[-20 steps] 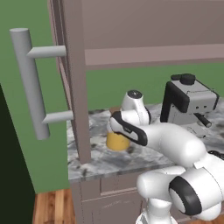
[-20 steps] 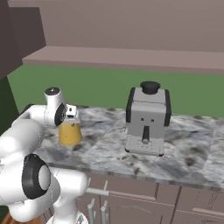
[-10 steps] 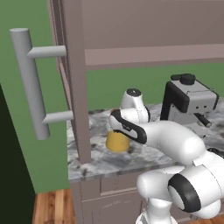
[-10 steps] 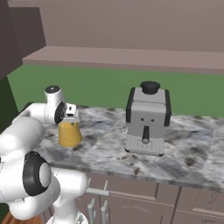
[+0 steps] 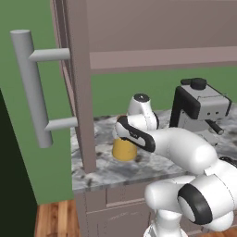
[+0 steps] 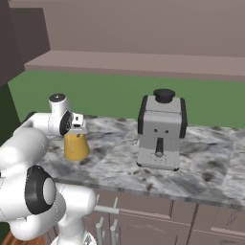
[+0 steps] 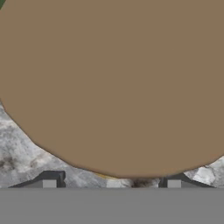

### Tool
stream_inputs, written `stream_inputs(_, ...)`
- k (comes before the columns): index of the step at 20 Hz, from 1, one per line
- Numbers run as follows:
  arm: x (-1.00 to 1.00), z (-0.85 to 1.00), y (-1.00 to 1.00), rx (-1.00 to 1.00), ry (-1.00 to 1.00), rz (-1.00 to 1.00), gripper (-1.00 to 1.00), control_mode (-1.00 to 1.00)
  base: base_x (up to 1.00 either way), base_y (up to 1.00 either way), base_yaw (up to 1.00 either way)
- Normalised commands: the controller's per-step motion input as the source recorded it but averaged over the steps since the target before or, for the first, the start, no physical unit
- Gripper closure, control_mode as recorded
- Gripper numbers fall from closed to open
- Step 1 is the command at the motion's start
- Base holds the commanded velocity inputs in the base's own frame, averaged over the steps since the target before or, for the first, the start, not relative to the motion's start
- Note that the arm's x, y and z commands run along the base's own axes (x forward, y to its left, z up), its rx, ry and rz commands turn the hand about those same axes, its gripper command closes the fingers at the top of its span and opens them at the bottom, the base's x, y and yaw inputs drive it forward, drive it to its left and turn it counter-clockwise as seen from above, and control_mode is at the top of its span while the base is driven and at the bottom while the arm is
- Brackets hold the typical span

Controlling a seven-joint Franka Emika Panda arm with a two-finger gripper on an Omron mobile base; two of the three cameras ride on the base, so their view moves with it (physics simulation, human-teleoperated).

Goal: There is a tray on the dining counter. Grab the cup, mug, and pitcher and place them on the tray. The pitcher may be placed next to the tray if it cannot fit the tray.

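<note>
Marble counter [image 6: 119,165] | gripper [image 6: 76,128] atop pitcher [image 6: 75,146] cork lid [image 7: 118,78] | fingers [image 7: 50,180] both at one edge of lid, contact unclear, can't tell if gripping | centre before squeezing

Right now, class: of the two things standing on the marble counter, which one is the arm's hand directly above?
The pitcher, with orange-yellow liquid and a brown cork lid. The grey espresso machine stands apart, off to its right.

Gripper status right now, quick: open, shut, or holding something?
Gripper: fingers spread beside one edge of the pitcher's cork lid; nothing held yet.
</note>
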Motion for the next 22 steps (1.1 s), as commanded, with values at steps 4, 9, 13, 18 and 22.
stream_inputs(4, 0.00, 0.00, 0.00, 0.00, 0.00, 0.00, 1.00, -1.00, 0.00, 0.00, 0.00)
stream_inputs(9, 0.00, 0.00, 0.00, 0.00, 0.00, 0.00, 1.00, -1.00, 0.00, 0.00, 0.00)
stream_inputs(13, 0.00, 0.00, 0.00, 0.00, 0.00, 0.00, 1.00, -1.00, 0.00, 0.00, 0.00)
stream_inputs(18, 0.00, 0.00, 0.00, 0.00, 0.00, 0.00, 1.00, -1.00, 0.00, 0.00, 0.00)
stream_inputs(22, 0.00, 0.02, 0.00, 0.00, 0.00, 0.00, 1.00, -1.00, 0.00, 0.00, 0.00)
